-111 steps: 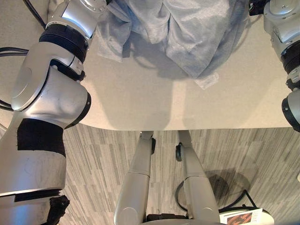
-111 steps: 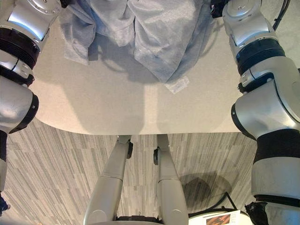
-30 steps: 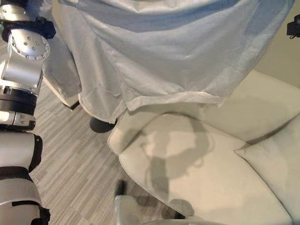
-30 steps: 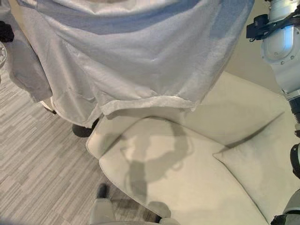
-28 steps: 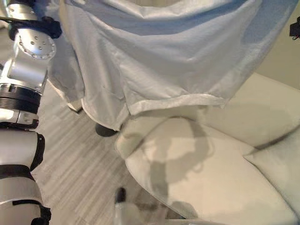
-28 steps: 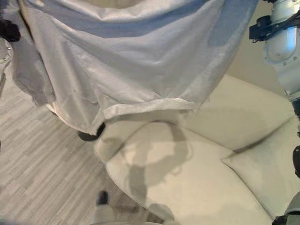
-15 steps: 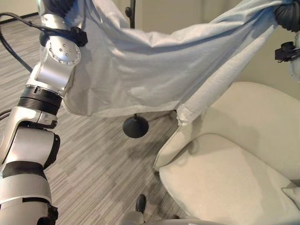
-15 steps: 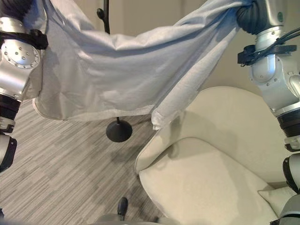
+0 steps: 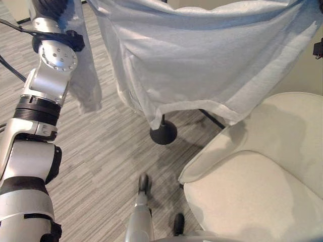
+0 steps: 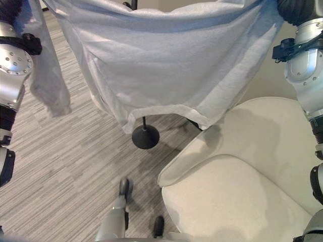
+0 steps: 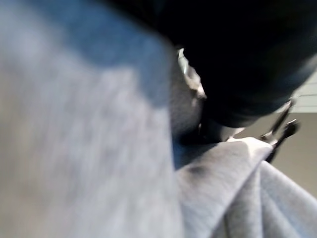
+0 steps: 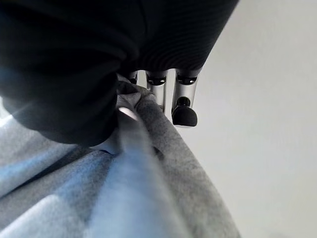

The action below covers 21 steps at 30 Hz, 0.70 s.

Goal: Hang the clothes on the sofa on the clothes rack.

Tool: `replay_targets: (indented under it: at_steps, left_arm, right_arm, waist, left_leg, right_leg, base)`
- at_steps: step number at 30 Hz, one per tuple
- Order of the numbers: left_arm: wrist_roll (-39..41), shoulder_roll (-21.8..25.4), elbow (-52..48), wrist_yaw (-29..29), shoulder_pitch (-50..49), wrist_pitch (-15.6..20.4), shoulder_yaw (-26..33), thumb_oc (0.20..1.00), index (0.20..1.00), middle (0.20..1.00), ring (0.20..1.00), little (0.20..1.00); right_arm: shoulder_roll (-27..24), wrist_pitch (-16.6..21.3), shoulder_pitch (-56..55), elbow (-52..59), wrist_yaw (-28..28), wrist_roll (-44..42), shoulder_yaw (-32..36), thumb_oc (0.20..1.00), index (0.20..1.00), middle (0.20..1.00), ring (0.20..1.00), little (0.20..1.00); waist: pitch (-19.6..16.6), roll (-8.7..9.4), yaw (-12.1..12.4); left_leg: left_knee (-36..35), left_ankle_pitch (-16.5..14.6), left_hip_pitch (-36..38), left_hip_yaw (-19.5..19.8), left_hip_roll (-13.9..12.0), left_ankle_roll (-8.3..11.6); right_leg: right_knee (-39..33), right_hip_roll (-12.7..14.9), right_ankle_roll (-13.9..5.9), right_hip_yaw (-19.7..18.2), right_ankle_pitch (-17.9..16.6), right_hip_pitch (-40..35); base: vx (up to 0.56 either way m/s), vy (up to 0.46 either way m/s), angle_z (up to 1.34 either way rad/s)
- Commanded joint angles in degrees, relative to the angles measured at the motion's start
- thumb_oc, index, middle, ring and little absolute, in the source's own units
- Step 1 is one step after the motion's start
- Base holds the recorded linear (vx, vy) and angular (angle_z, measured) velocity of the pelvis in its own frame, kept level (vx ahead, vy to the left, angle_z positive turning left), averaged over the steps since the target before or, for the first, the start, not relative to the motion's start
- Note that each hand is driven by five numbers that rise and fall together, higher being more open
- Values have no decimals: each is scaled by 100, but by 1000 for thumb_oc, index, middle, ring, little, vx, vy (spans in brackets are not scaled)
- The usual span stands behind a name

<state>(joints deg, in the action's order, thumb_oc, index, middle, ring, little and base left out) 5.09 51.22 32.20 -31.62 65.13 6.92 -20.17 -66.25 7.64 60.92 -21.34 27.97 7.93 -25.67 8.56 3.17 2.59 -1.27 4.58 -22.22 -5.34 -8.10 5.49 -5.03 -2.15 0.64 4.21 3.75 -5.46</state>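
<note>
Cloth bunches under the right hand's [image 12: 148, 59] curled fingers [image 12: 182, 101] and against the left hand [image 11: 233, 64], whose grip I cannot tell, so the grey garment [image 10: 166, 65] hangs spread between them above the sofa [image 10: 242, 181] and the rack's black base [image 10: 145, 137].

Silver-grey arm segments, black joint bands; right hand [image 12: 163, 94]: dark ribbed cover, silver dark-tipped fingers.
</note>
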Motion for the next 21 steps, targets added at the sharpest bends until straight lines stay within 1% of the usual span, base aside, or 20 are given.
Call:
replay_targets:
  at_steps: [1,2,4,6,7,8,9,10,11,12,13,14,15,16,17,18,19,21]
  left_arm:
    - [-118,131,-27,-140,313,191,157,200,200,200,200,200]
    - [-128,201,-57,-136,325,196,146,200,200,200,200,200]
    - [-136,251,-69,-157,309,175,142,200,200,200,200,200]
    - [-153,265,-84,-170,301,159,160,200,200,200,200,200]
    - [-163,272,-124,-204,310,137,195,200,200,200,200,200]
    - [-166,271,-132,-205,306,133,196,200,200,200,200,200]
    - [-166,240,-207,-230,309,133,228,200,200,200,200,200]
    - [-180,230,-249,-238,307,127,248,200,200,200,200,200]
    - [-201,207,-289,-243,313,126,255,200,200,200,200,200]
    - [-215,193,-324,-257,288,115,298,200,200,200,200,200]
    - [-233,181,-356,-258,270,122,346,200,200,200,200,200]
    - [-254,141,-401,-252,261,148,394,200,200,200,200,200]
    - [-265,121,-418,-258,268,162,404,200,200,200,200,200]
    - [-350,149,-457,-274,237,159,368,200,200,200,200,200]
    - [-371,169,-413,-286,236,139,336,200,200,200,200,200]
    - [-368,147,-452,-331,221,54,422,200,200,200,200,200]
    - [-396,61,-605,-311,84,144,597,200,200,200,200,200]
    - [-373,62,-584,-266,-22,186,642,200,200,200,200,200]
  right_arm:
    - [-282,-59,118,219,235,57,514,200,200,200,200,200]
    - [-248,-74,102,247,201,64,520,200,200,200,200,200]
    - [-174,-101,48,347,158,79,578,200,200,200,200,200]
    - [-136,-113,4,394,167,115,641,200,200,200,200,200]
    - [-103,-110,-58,501,199,175,761,200,200,200,200,200]
    - [-103,-115,-81,516,199,182,781,200,200,200,200,200]
    - [-85,-100,-99,618,206,215,858,200,200,200,200,200]
    - [-58,-94,-124,656,204,209,878,200,200,200,200,200]
    - [-18,-67,-150,688,217,210,897,200,200,200,200,200]
    - [17,-58,-224,728,199,210,956,200,200,200,200,200]
    - [17,-37,-284,807,167,244,1008,200,200,200,200,200]
    - [20,3,-330,905,152,280,1090,200,200,200,200,200]
    - [13,47,-337,952,163,277,1128,200,200,200,200,200]
    - [-144,-16,-375,851,327,440,1105,200,200,200,200,200]
    - [-178,9,-455,850,286,480,1148,200,200,200,200,200]
    - [-154,23,-583,1077,108,493,1203,200,200,200,200,200]
    - [-136,80,-881,1246,73,377,1512,200,200,200,200,200]
    - [-133,147,-949,1303,39,332,1550,200,200,200,200,200]
  waist:
    - [-874,55,82]
    - [-960,70,89]
    - [-1033,116,121]
    - [-1051,117,118]
    - [-1071,93,107]
    - [-1071,98,111]
    - [-1033,68,78]
    - [-991,49,56]
    - [-949,35,28]
    - [-898,3,2]
    - [-878,-19,-21]
    - [-812,-71,-62]
    - [-753,-83,-96]
    - [-671,-49,-137]
    - [-664,-55,-237]
    - [-651,-27,-274]
    - [-744,50,-231]
    - [-843,84,-189]
  left_leg:
    - [-329,507,805,-40,445,-10]
    - [-319,425,961,-92,517,-64]
    - [-308,286,1084,-179,644,-172]
    - [-306,225,1137,-189,710,-223]
    - [-313,133,1238,-160,837,-308]
    - [-311,129,1236,-163,846,-319]
    - [-323,55,1359,-120,964,-394]
    - [-332,23,1415,-92,1012,-441]
    - [-337,-11,1464,-68,1030,-466]
    - [-346,-36,1517,-27,1018,-484]
    - [-364,-75,1570,0,1007,-480]
    - [-373,-130,1641,45,980,-466]
    - [-373,-174,1694,73,982,-464]
    - [-373,-233,1713,46,962,-449]
    - [-362,-202,1693,122,957,-430]
    - [-363,-228,1750,154,971,-446]
    - [-373,-300,1866,119,948,-413]
    - [-373,-344,1930,126,920,-377]
  right_leg:
    - [256,712,-912,204,400,-314]
    - [370,887,-962,169,374,-290]
    - [464,1088,-1075,111,314,-232]
    - [551,1156,-1110,81,276,-192]
    - [851,1270,-1150,28,143,-82]
    - [890,1281,-1161,22,159,-62]
    - [1370,1333,-1128,-43,-72,126]
    - [1645,1338,-1101,-111,-201,248]
    - [1892,1307,-1085,-203,-302,380]
    - [2094,1234,-1042,-321,-311,576]
    - [2052,1149,-1019,-380,-221,685]
    - [1758,982,-1010,-399,-102,964]
    - [1543,889,-1004,-365,-187,1188]
    - [1168,830,-1018,-269,-230,1353]
    - [748,826,-1138,-363,-331,1139]
    - [674,773,-1094,-467,-373,1120]
    - [340,778,-1089,-429,-506,934]
    - [128,764,-1084,-348,-585,807]
  base:
    - [285,214,-56]
    - [249,193,-56]
    - [271,221,-16]
    - [158,154,-13]
    - [101,122,-23]
    - [155,224,11]
    - [66,156,16]
    - [82,180,27]
    - [20,91,12]
    - [29,53,21]
    - [58,-3,20]
    - [75,-55,12]
    - [59,-110,-1]
    - [48,-148,-9]
    - [60,-124,2]
    - [172,-141,29]
    - [175,-100,45]
    - [159,-104,28]
